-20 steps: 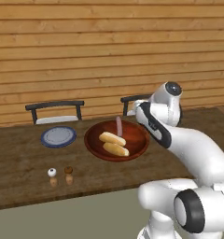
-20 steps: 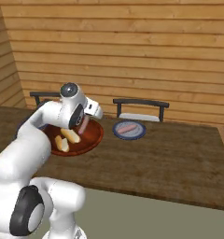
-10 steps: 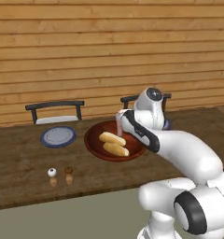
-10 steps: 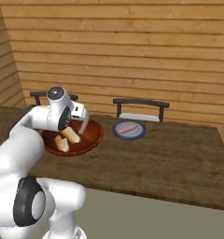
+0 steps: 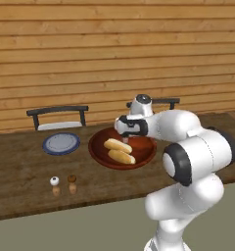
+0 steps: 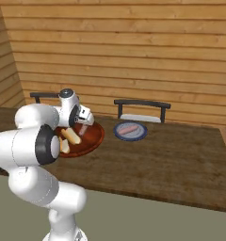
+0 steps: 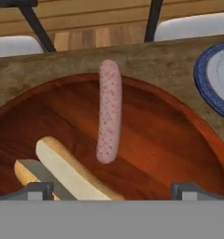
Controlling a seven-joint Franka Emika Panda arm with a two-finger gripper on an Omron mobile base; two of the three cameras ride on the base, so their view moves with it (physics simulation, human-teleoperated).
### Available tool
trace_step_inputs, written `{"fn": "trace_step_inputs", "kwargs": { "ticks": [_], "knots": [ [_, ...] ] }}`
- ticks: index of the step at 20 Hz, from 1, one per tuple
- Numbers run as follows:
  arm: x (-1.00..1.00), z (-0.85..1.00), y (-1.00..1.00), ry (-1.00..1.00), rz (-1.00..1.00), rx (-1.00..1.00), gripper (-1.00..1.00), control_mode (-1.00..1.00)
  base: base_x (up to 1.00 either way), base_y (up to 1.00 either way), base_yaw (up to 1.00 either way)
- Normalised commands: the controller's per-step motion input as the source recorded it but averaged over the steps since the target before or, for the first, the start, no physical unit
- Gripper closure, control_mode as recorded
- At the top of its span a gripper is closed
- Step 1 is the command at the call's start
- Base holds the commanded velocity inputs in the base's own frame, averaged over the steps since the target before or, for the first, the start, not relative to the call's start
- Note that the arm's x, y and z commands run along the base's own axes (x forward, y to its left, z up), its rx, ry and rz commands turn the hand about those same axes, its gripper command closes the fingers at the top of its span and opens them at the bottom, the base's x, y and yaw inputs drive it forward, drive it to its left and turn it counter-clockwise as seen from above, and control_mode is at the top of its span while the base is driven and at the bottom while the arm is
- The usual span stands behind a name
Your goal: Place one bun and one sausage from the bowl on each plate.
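Left base view: gripper (image 5: 125, 138) hangs over the bowl (image 5: 101, 153), buns (image 5: 120, 151) at its seven o'clock.

Right base view: one sausage (image 6: 129, 129) lies on a plate (image 6: 119, 133).

Hand view: jaws spread wide (empty), sausage (image 7: 108, 110) at twelve o'clock.

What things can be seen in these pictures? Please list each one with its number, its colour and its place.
bowl: one, reddish-brown wood, middle of the table.
buns: two, golden-tan, side by side in the bowl.
sausage in the bowl: one, pink, lying beside the buns.
sausage on a plate: one, pink, on the plate at the bowl's right.
plates: two, grey-white with blue rim, one on each side of the bowl; the left one holds nothing.
shakers: two, one white-topped, one brown-topped, near the table's front edge.
chairs: two, dark frames with pale seats, behind the table.
table: one, dark brown wood.
wall: light wooden planks.
gripper: one, dark tips, open, above the bowl.
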Motion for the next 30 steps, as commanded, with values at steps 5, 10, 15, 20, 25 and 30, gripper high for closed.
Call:
{"fn": "trace_step_inputs", "kwargs": {
  "ticks": [5,10,15,20,25,30],
  "knots": [
    [0.33,-0.46,0.02,0.16,0.0,0.0,-1.0,-1.0,0.0,0.0,0.0],
    [0.49,-0.65,0.13,-0.03,0.0,0.0,-1.0,-1.0,0.0,0.0,0.0],
    [0.25,-0.45,0.05,0.0,0.0,0.0,-1.0,-1.0,0.0,0.0,0.0],
    [0.08,-0.22,0.0,0.0,0.0,0.0,-1.0,-1.0,0.0,0.0,0.0],
    [0.02,-0.18,0.0,-0.03,0.0,0.0,1.0,-1.0,0.0,0.0,0.0],
    [0.0,-0.07,0.0,-0.02,0.0,0.0,1.0,-1.0,0.0,0.0,0.0]
  ]
}}
